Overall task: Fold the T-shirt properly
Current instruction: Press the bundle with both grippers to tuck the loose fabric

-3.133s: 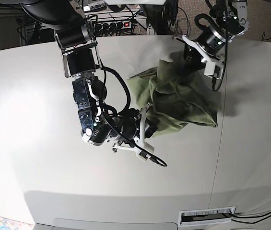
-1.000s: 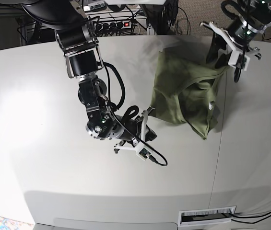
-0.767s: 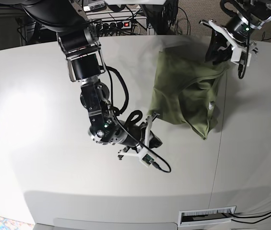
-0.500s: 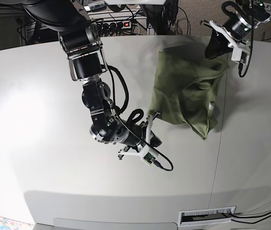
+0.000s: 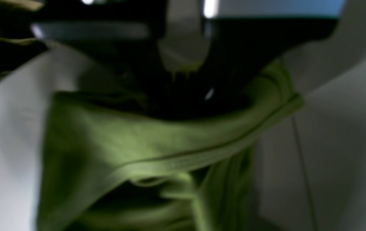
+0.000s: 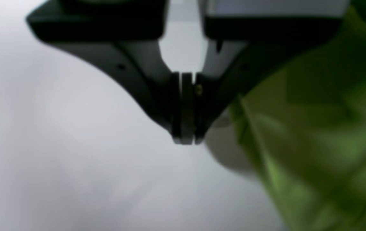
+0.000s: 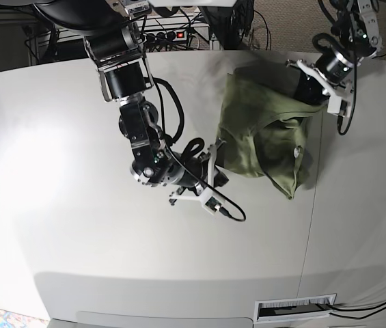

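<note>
Two arms reach over the white desk [image 7: 56, 205]. Nearest us, at frame centre, we see the right gripper [image 7: 214, 152] with fingers [image 6: 183, 109] pressed together, empty, just beside the lower left edge of the T-shirt [image 7: 261, 133]. The shirt lies bunched at upper right of centre. Farthest, at upper right, the left gripper [image 7: 309, 89] has its fingers shut and empty over the shirt's top edge [image 5: 170, 144].

Sage-green T-shirt [image 7: 261, 133], plain thin cotton, loosely bunched and creased on the white tabletop, toward two o'clock in the base view, small pale label showing near its right edge
</note>
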Motion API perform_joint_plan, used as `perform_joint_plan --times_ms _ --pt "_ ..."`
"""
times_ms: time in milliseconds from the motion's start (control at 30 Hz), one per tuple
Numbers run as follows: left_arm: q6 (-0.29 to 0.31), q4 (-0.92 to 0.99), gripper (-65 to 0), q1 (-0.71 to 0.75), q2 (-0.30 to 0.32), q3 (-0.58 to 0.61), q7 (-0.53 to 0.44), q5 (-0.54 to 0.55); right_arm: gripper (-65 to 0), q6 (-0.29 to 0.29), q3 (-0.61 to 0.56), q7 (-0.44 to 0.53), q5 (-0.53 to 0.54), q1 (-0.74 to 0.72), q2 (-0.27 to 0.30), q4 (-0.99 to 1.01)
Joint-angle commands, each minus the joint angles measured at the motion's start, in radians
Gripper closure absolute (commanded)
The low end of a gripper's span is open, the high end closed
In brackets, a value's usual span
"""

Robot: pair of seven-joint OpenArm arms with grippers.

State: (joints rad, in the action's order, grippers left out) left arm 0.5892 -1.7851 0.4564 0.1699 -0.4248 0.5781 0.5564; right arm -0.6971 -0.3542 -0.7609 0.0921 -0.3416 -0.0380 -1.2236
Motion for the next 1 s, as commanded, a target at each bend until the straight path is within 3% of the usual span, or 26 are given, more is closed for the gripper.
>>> perform_joint_plan --times_ms 0,200,500,700,867,967 --pt "0.006 -0.008 0.0 -0.017 0.014 -0.003 -0.026 0.019 0.0 -0.001 -0.015 0.008 0.032 -0.017 -0.003 -0.018" --pt "0.007 0.085 0.0 -0.129 0.047 -0.003 -0.065 -0.001 0.0 -0.001 -0.102 -0.098 0.084 -0.007 0.002 -0.018" --pt "0.015 0.276 0.0 -0.304 0.160 -0.003 -0.153 -0.019 0.0 -0.001 -0.102 -0.263 0.262 -0.007 0.002 -0.019" --pt "0.091 0.400 0.0 -0.433 0.202 -0.003 -0.154 -0.019 0.0 -0.001 -0.103 -0.325 0.373 -0.007 0.002 -0.019" --pt "0.095 0.471 0.0 -0.501 0.232 -0.003 -0.152 -0.034 0.0 -0.001 -0.103 -0.361 0.447 -0.007 0.002 -0.020" --pt "0.109 0.469 0.0 -0.500 0.282 -0.003 -0.143 -0.033 0.0 -0.001 -0.103 -0.362 0.446 -0.008 0.002 -0.020"
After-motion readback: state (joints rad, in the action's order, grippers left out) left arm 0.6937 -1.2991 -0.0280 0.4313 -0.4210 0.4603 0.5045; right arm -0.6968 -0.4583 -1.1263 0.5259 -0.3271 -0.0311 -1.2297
